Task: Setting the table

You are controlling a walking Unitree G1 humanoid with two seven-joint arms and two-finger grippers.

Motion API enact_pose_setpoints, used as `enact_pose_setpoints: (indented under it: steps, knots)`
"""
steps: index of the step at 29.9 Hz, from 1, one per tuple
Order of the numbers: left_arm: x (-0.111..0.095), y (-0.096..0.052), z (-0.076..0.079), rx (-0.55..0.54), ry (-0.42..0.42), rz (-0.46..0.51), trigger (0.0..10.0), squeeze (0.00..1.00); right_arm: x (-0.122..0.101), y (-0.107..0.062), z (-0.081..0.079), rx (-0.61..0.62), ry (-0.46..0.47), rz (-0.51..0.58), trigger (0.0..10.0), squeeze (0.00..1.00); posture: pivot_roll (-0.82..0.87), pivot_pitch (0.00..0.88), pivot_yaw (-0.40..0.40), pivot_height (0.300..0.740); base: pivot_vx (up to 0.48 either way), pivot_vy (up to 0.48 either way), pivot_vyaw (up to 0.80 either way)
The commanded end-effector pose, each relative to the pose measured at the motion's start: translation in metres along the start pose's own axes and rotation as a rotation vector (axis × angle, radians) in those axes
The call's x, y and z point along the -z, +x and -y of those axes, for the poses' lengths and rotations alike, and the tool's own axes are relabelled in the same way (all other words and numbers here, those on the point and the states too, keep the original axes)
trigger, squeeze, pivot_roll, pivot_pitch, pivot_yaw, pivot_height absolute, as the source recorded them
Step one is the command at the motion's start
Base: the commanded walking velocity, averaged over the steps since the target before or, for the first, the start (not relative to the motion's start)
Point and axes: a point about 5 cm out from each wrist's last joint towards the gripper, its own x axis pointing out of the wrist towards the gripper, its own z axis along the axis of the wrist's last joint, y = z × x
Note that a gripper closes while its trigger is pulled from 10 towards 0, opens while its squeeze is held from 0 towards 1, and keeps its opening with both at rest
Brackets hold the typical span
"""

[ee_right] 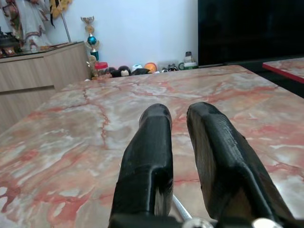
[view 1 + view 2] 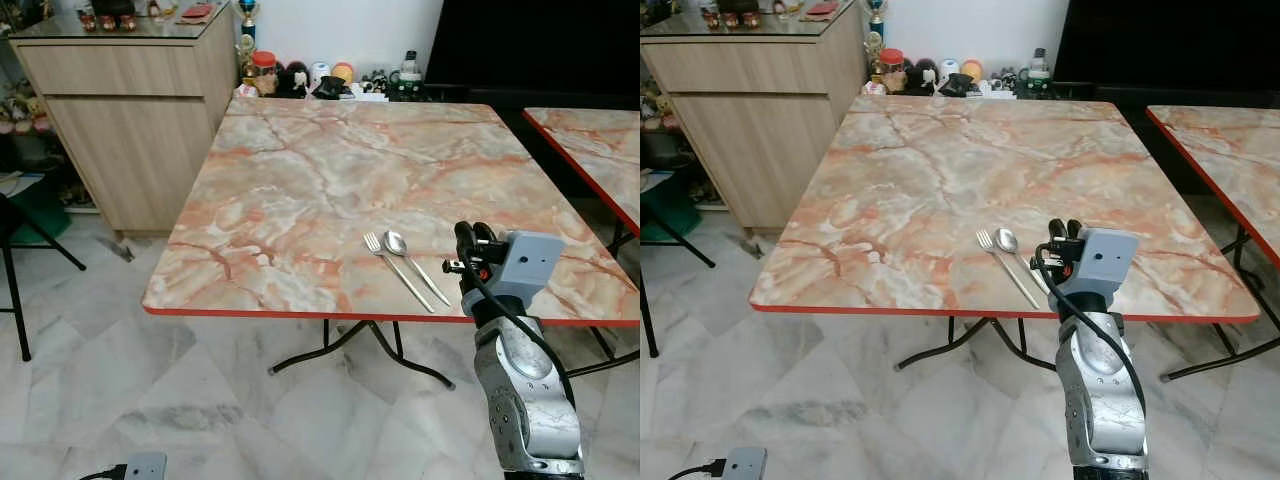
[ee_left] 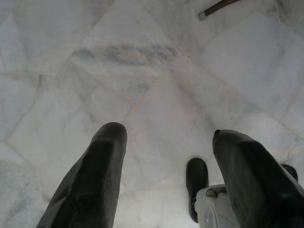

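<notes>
A silver fork (image 2: pixel 402 276) and a spoon (image 2: pixel 420 270) lie side by side near the front edge of the orange marble-patterned table (image 2: pixel 330 170), handles pointing to the front right. My right gripper (image 2: pixel 472 232) is raised just right of them over the table's front edge. Its black fingers (image 1: pixel 152 142) stand close together, slightly open with nothing between them, pointing across the tabletop. A thin metal handle shows just below the fingers in the right wrist view. My left gripper (image 3: pixel 166 137) hangs open above the pale marble floor.
A second matching table (image 2: pixel 600 150) stands to the right across a narrow gap. A wooden cabinet (image 2: pixel 130 130) stands at the back left, and jars and small items (image 2: pixel 320 80) line the wall behind the table. A black chair leg (image 2: pixel 15 260) is at the far left.
</notes>
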Motion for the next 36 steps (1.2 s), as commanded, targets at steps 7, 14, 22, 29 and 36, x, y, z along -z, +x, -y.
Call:
enact_pose_setpoints:
  steps: [7,14,22,29,36]
  knots:
    - [0.0054,-0.0019,-0.001,-0.001,-0.017,-0.015,10.0,0.0,0.0059,-0.0029,-0.0014,-0.019,0.0,-0.029,10.0,0.0,-0.05,0.109,-0.009,0.74,0.0,0.0,0.0]
    - [0.0079,-0.003,-0.0002,0.02,-0.022,-0.021,10.0,0.0,0.0077,-0.0043,-0.0002,-0.018,-0.009,-0.038,10.0,0.0,-0.05,0.109,-0.009,0.74,0.292,0.0,0.0]
    - [0.0075,-0.0025,0.0021,0.027,-0.029,-0.019,10.0,0.0,0.0078,-0.0028,-0.0011,-0.03,-0.014,-0.038,10.0,0.0,-0.05,0.102,-0.01,0.74,0.416,0.0,0.0]
    - [0.0066,-0.0024,0.0014,0.019,-0.028,-0.013,10.0,0.0,0.0087,-0.0042,-0.0024,-0.04,-0.02,-0.044,10.0,0.0,-0.05,0.102,-0.012,0.74,0.362,0.0,0.0]
    - [0.0074,-0.0027,0.0016,0.02,-0.034,-0.014,10.0,0.0,0.01,-0.0055,-0.0062,-0.073,-0.043,-0.051,10.0,0.0,-0.05,0.102,-0.012,0.74,0.0,0.0,0.0]
